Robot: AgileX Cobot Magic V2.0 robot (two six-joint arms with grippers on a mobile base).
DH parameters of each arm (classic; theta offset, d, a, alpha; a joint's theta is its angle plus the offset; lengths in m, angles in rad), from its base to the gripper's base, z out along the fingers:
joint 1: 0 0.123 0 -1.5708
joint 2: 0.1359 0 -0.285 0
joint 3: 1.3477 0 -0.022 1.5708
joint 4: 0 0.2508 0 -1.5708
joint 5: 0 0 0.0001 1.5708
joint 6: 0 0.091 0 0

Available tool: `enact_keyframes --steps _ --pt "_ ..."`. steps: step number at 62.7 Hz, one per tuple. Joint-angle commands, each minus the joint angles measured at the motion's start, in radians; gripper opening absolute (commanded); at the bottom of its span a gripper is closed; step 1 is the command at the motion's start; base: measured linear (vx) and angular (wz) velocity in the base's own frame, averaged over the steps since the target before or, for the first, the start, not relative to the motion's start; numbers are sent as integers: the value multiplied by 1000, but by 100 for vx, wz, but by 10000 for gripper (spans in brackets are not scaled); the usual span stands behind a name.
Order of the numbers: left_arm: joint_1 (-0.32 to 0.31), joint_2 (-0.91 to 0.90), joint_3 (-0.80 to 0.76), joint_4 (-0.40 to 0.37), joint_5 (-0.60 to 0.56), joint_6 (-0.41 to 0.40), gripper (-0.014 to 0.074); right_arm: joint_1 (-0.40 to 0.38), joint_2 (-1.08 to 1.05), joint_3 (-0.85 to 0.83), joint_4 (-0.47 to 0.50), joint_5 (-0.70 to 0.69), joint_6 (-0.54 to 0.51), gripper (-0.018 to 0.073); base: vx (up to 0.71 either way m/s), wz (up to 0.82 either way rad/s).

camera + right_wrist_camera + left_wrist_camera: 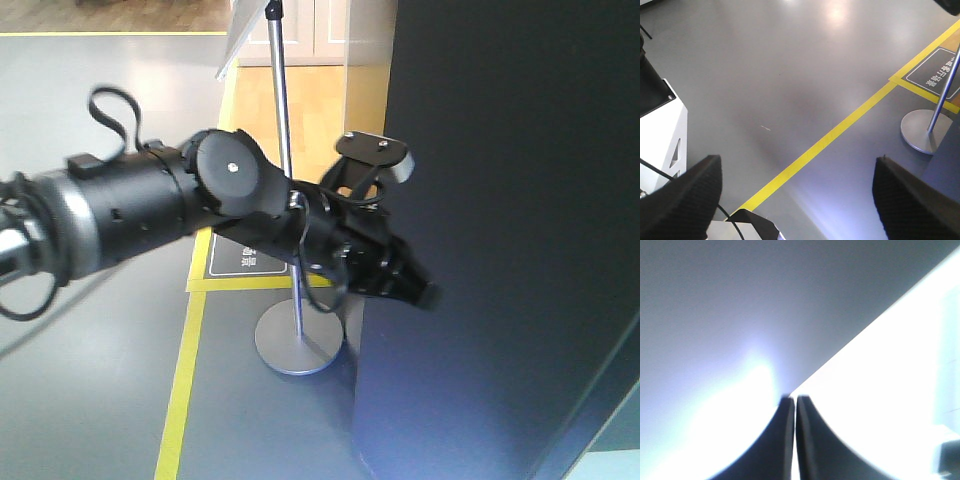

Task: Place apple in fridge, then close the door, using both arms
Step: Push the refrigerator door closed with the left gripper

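Front view, left to right: the left arm point(150, 205) reaches in from the left edge, passes in front of a stand point(298, 342) on the floor point(110, 400), and ends at the door point(500, 200), whose dark outer face fills the right side.

Left pincer point(415, 288): fingers pressed together, holding nothing, tip touching the door near its left edge. The left wrist view agrees, with both fingers side by side against the grey face.

A bright white band lies past the door's edge in that view. It is overexposed, so I cannot tell whether it is fridge interior.

Apple: in no view and in neither pincer. Judged already inside the fridge, behind the door.

Right pincer point(800, 195): jaws wide, empty, hanging over the floor near a yellow tape line point(830, 135), well apart from the door.

Step in hand, as judged: closing the door, with the left arm as the pusher.

Next move calls for a steady push square to the panel, with the tip kept from sliding off the edge, until the door seats. The right pincer is free to add a push from its side.
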Motion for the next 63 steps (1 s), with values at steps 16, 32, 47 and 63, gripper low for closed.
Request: enact_keyframes --steps 16,32,47,63 --pt "-4 -203 68 552 -3 -443 -6 1 13 -23 28 -47 -2 587 0 0" --pt "0 -390 316 693 -114 -534 -6 1 13 -23 28 -47 -2 587 0 0" --pt "0 -567 522 950 -122 -783 -6 1 13 -23 50 -49 -2 587 0 0" --pt "23 -739 702 1081 -208 -957 -6 1 13 -23 50 -117 -2 582 0 0"
